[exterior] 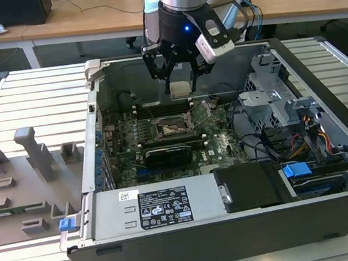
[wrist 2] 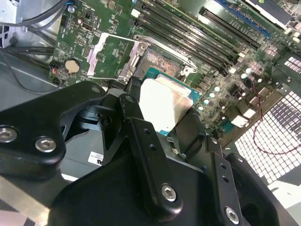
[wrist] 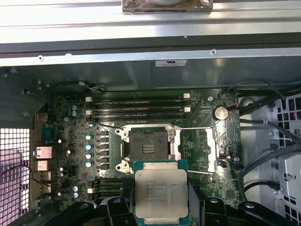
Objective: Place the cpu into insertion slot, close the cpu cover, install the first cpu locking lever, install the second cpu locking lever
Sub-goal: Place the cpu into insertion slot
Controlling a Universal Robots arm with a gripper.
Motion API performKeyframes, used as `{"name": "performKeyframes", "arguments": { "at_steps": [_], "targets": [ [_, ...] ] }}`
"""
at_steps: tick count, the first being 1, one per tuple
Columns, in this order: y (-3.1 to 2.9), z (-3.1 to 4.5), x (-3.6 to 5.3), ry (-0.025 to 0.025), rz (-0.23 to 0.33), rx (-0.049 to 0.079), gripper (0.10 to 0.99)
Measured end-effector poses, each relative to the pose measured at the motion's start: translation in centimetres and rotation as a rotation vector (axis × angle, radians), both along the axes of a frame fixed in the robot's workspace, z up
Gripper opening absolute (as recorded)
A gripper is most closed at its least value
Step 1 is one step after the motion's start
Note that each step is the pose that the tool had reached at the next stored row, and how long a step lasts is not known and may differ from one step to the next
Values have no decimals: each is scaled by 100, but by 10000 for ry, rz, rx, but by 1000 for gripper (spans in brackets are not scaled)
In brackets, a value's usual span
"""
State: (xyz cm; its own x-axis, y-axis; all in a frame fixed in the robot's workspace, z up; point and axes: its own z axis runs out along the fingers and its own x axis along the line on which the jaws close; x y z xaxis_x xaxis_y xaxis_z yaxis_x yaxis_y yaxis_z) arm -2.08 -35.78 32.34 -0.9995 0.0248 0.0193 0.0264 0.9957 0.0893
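My gripper [exterior: 180, 83] hangs inside the open computer case, shut on the cpu [exterior: 180, 89], a small square chip with a pale metal top. In both wrist views the cpu [wrist: 161, 192] [wrist 2: 165, 104] sits flat between the black fingers [wrist: 116, 208]. It is held in the air, above and just short of the insertion slot [wrist: 149, 148] [exterior: 175, 128], which lies bare with its contacts showing. The cpu cover [wrist: 207, 149] [wrist 2: 111, 52] is swung open to one side of the slot. Two thin wire locking levers [wrist: 196, 128] stand unlatched beside it.
The motherboard [exterior: 163, 146] lies in the case bottom, with memory slots [wrist: 136, 107] beyond the socket. A power supply [exterior: 159, 208] fills the case front. A drive cage and cables [exterior: 276, 116] stand at the exterior view's right. A grey fixture tray [exterior: 19, 184] lies outside on the exterior view's left.
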Motion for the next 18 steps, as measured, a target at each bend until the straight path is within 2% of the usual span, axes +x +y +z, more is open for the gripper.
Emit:
{"name": "performKeyframes", "arguments": {
  "at_steps": [18],
  "targets": [
    [0,-141,0,0,0,0,545]
  ]
}}
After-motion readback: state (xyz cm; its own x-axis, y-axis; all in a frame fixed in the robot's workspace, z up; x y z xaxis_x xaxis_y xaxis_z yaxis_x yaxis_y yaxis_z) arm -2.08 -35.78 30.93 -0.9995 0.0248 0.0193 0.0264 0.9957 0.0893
